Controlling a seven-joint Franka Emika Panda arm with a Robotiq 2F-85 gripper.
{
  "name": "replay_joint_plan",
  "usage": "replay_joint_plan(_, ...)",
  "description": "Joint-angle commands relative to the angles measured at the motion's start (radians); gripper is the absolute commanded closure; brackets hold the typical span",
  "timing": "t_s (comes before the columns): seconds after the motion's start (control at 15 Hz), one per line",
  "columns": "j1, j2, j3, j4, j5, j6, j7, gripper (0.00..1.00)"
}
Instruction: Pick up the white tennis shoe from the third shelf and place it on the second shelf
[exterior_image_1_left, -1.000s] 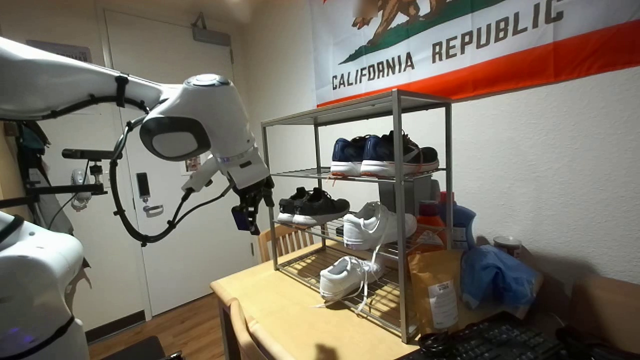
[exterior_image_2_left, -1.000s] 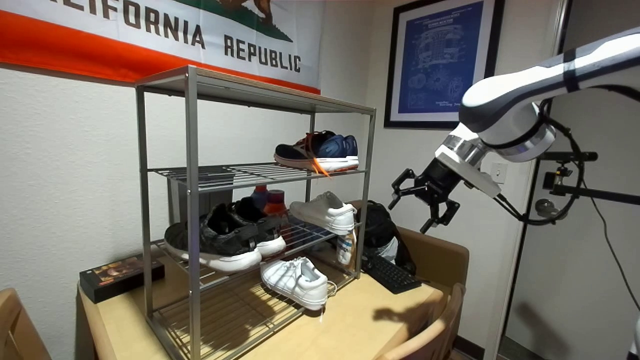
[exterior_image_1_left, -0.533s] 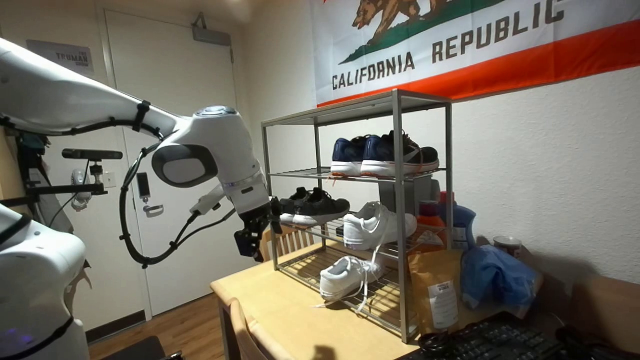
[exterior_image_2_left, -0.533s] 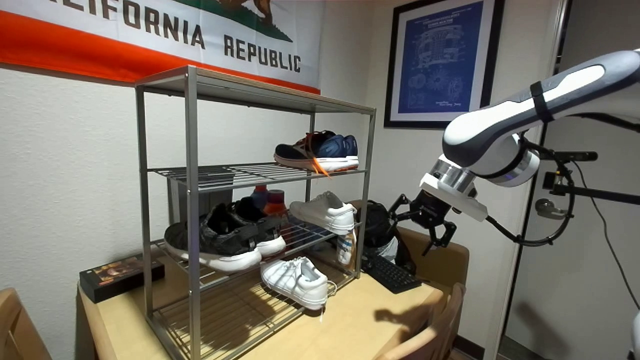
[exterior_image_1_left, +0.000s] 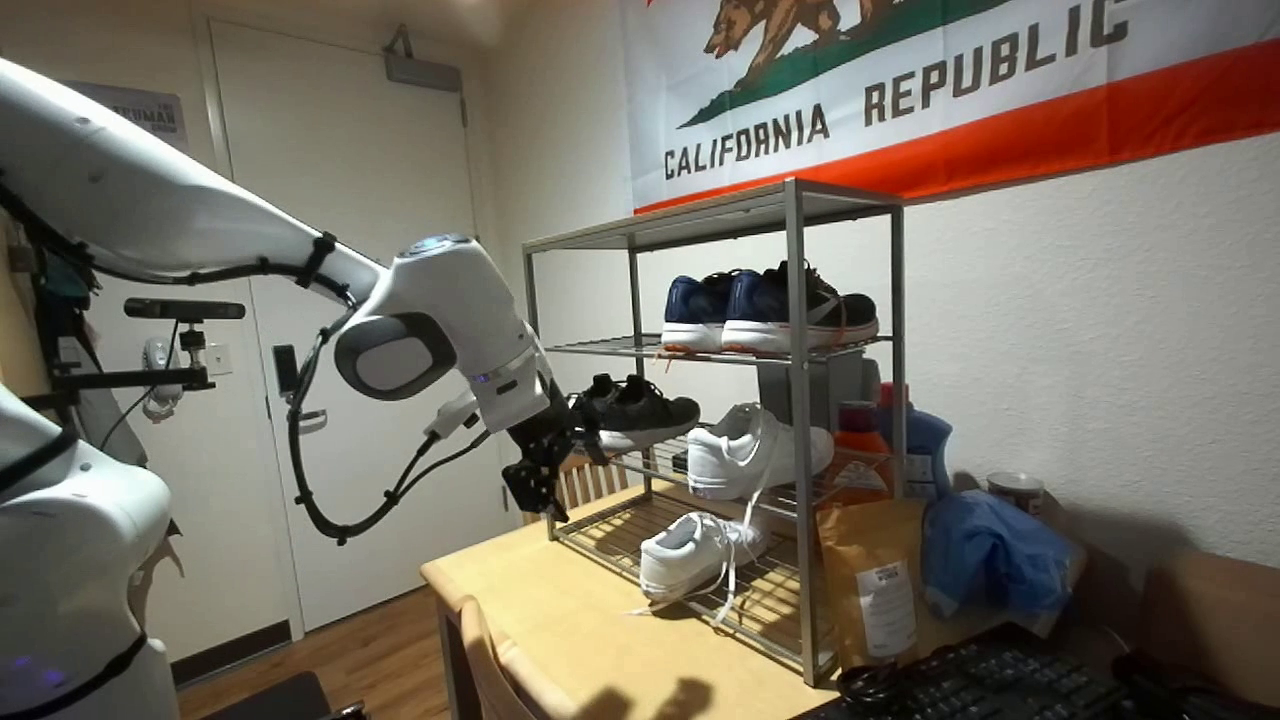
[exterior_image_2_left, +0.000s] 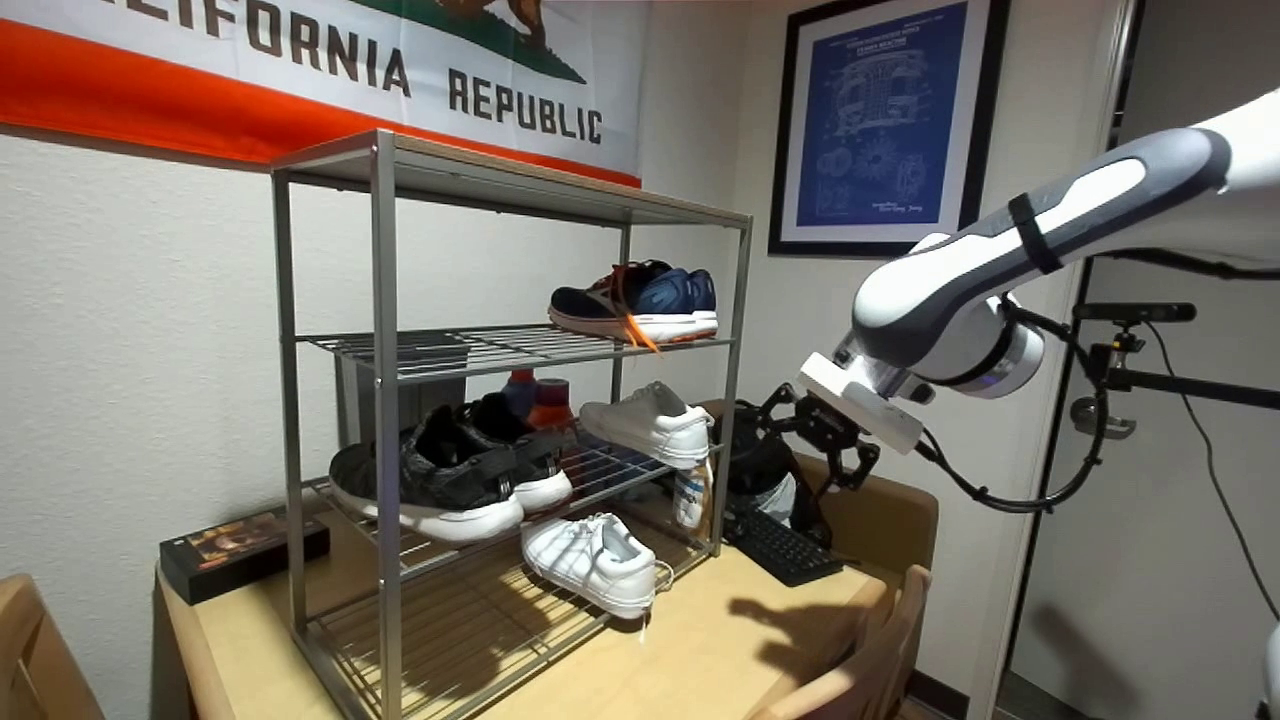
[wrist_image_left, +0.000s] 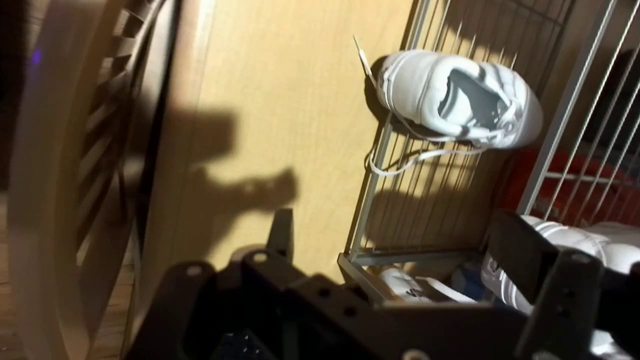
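The wrist view looks down past the jaws, which stand spread wide with nothing between them; beyond, the white tennis shoe (wrist_image_left: 460, 100) lies on the wire grid of the third shelf (wrist_image_left: 425, 210), its heel jutting past the front edge over the table (wrist_image_left: 295, 100) and a loose lace (wrist_image_left: 425, 156) trailing beside it. In an exterior view the jaws hang outside the rack (exterior_image_2_left: 385, 260), well apart from the shoe, and the second shelf (exterior_image_2_left: 612, 475) carries black shoes (exterior_image_2_left: 450, 480) at one end and another white shoe (exterior_image_2_left: 655, 425) at the opposite end, bare grid between. In an exterior view, with the dark blue shoes (exterior_image_1_left: 765, 310) on the upper tier (exterior_image_1_left: 600, 347), the jaws partly hide the black shoes and seem higher than the white tennis shoe. The step in hand is, I judge, the approach, with grasp and lift yet to be done. The next move would call for lowering the jaws towards the projecting heel, turning them so they straddle it, and not snagging the lace or the second shelf overhead. Afterwards, that stretch of bare grid seems the likeliest landing place.
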Motion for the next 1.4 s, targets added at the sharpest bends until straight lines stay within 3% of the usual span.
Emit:
replay_joint_plan(0.0,-0.064,0.207,0.099,0.057,-0.083,0.2,0.236,0.0)
replay_joint_plan(0.07,-0.103,0.25,0.132,0.064,-0.149,0.24,0.328,0.0)
replay_joint_plan(0.2,-0.262,0.298,0.254,0.074,-0.276,0.248,0.495,0.0)
replay_joint_plan(0.27,-0.095,0.242,0.113,0.037,-0.238,0.235,0.405,0.0)
replay_joint_plan(0.33,-0.137,0.275,0.138,0.047,-0.288,0.241,0.469,0.0)
replay_joint_plan(0.4,-0.23,0.292,0.229,0.056,-0.257,0.242,0.457,0.0)
replay_joint_plan(0.53,-0.249,0.296,0.229,0.061,-0.259,0.263,0.45,0.0)
replay_joint_plan(0.67,-0.279,0.335,0.251,0.094,-0.287,0.266,0.524,0.0)
replay_joint_plan(1.0,-0.205,0.437,0.283,0.17,-0.204,0.257,0.58,0.0)
replay_joint_plan(1.33,-0.206,0.492,0.337,0.165,-0.416,0.33,0.777,0.0)
